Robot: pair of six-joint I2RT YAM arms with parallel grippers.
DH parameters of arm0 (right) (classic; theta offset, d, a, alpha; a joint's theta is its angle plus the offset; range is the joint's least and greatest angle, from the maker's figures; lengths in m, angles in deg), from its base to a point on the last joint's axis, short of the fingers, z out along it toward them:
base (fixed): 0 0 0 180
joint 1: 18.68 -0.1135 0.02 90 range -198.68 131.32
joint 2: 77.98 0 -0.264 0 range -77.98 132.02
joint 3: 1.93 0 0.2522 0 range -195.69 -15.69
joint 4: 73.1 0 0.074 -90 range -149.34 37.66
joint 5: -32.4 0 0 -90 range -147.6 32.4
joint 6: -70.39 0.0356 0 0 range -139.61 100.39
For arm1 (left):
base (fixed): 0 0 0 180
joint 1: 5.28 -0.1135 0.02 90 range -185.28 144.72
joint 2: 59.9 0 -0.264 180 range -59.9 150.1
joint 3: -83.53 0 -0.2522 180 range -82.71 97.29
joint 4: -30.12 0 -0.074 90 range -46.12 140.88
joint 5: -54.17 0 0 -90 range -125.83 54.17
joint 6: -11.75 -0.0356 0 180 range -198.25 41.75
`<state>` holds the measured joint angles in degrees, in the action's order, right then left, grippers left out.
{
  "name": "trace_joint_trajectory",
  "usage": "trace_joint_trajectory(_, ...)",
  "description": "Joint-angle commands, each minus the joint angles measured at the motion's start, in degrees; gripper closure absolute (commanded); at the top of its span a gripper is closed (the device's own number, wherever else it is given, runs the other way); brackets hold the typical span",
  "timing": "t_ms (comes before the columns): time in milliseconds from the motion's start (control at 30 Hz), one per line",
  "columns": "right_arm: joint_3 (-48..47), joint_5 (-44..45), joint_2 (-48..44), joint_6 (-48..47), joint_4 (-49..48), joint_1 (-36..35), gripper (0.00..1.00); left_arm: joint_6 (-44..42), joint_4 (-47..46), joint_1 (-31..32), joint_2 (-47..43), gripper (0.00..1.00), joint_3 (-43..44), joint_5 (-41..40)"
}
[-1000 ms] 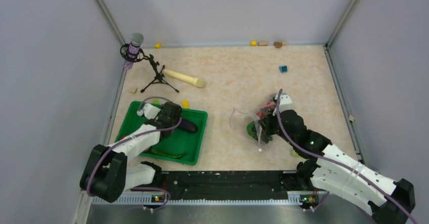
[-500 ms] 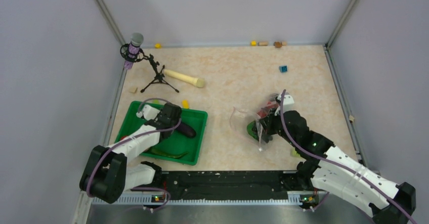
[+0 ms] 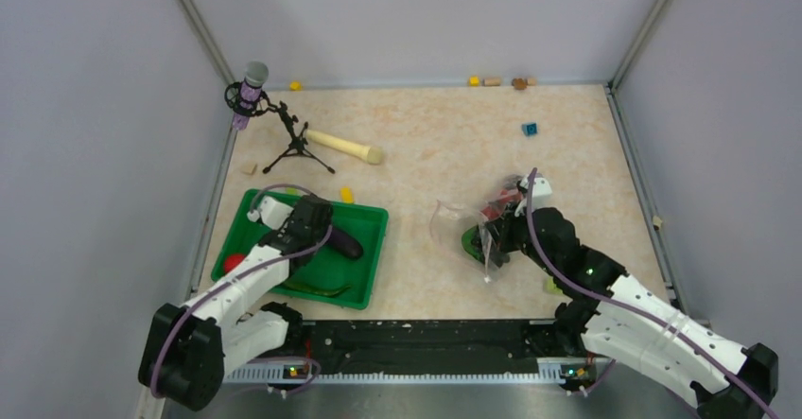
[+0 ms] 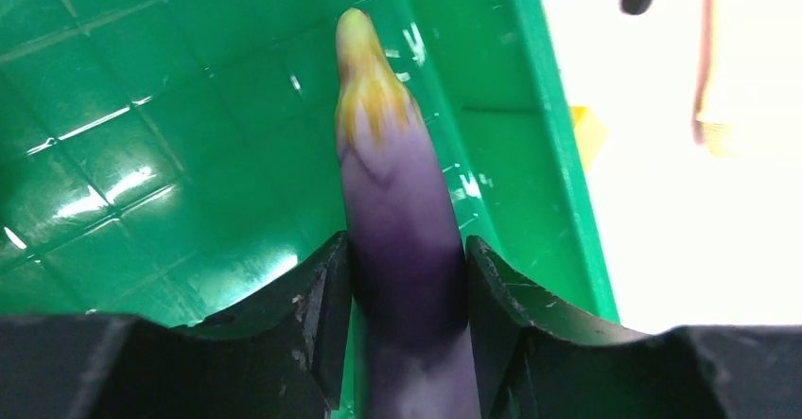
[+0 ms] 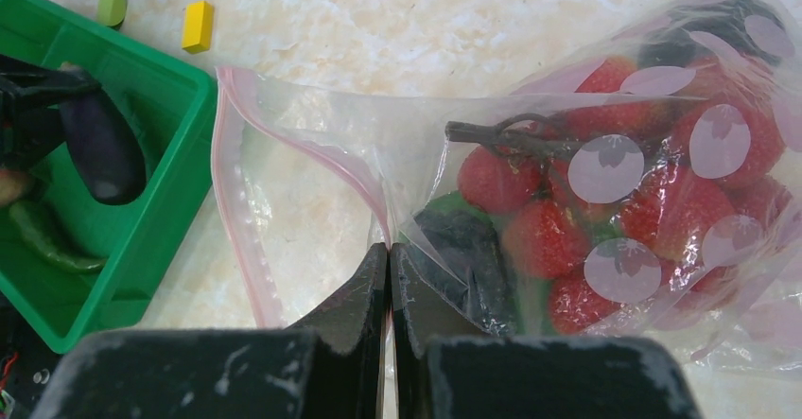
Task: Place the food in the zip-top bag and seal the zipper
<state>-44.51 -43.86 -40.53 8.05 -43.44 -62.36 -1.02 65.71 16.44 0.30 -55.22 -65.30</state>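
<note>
Eggplant: dark purple and glossy, tapering to a yellow-green tip. It is probably light, rigid and a little slick, so the thick middle is a safer place to hold than the taper.
Where it is: over the green tray, close to the tray's right wall, tip pointing away from the wrist. Whether it is clear of the tray floor cannot be told.
Left gripper: jaws partly closed, one pad on each flank of the eggplant's narrower part, with nothing else held.
Left arm: stretched forward from its base over the tray, wrist tilted down toward the table's middle.
Zip-top bag: thin, clear and floppy, lying on the table apart from the tray with its mouth gaping toward it. It would likely sag shut if left unsupported.
Zipper: pale pink strip curving round the open mouth, not sealed.
Inside the bag: lychees and a dark piece beside them.
Right gripper: jaws fully together, pinching the bag's film just behind the mouth.
Right arm: reaching forward and left, wrist low over the table.
Other pieces in the tray: a long green piece and a red round piece.
Nearby: yellow block just beside the tray's outer wall.
</note>
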Motion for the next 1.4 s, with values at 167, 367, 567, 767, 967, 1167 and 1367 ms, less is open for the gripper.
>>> trace_joint_trajectory(167,-0.2,0.2,-1.5,0.0,-0.9,0.4,1.00,-8.3,-2.8,-0.1,-10.8,1.00,0.3,2.2)
trace_joint_trajectory(367,-1.4,-2.3,-2.2,-0.4,-0.5,0.4,1.00,-15.5,-8.4,0.5,-15.7,1.00,0.4,5.9)
trace_joint_trajectory(567,-5.9,-3.5,-1.9,-0.9,3.0,0.4,1.00,-25.1,-20.2,1.0,-18.6,1.00,-0.3,19.4)
trace_joint_trajectory(767,-13.0,-8.8,0.5,-0.8,7.5,0.4,1.00,-32.3,-36.0,3.8,-22.3,1.00,-1.9,32.1)
trace_joint_trajectory(967,-23.7,-13.5,6.9,-1.4,15.5,0.4,1.00,-40.8,-46.1,10.2,-23.4,1.00,-0.1,38.5)
trace_joint_trajectory(1167,-30.7,-19.5,9.9,-2.7,17.8,0.3,1.00,-49.9,-51.1,17.2,-19.4,1.00,5.4,47.1)
trace_joint_trajectory(1367,-32.6,-23.7,10.5,-3.4,17.1,0.3,1.00,-52.3,-60.8,20.2,-15.4,1.00,5.9,53.6)
